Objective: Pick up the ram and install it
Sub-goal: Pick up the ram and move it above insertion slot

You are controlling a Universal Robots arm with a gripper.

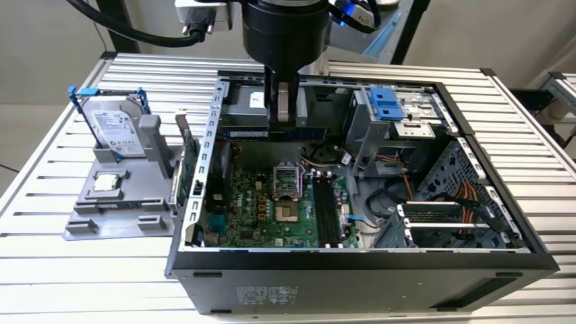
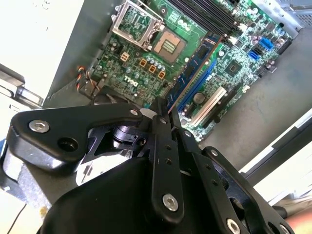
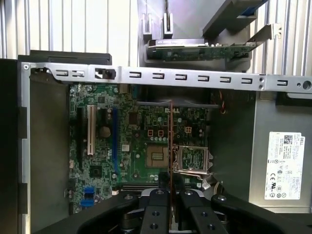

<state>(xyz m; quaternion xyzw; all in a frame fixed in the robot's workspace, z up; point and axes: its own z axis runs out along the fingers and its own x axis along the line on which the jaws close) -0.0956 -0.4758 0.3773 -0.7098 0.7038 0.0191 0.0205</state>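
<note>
While the gripper pinches it mid-length above the motherboard, the ram seems light, stiff and fragile.

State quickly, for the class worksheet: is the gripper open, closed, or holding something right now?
Gripper: shut on the ram, holding it above the open computer case.

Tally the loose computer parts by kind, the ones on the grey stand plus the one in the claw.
Silver hard drive in a blue frame: 1
Small square silver chip: 1
Green expansion card with a metal bracket: 1
Long thin blue ram stick, held in the claw: 1
Total: 4
</note>
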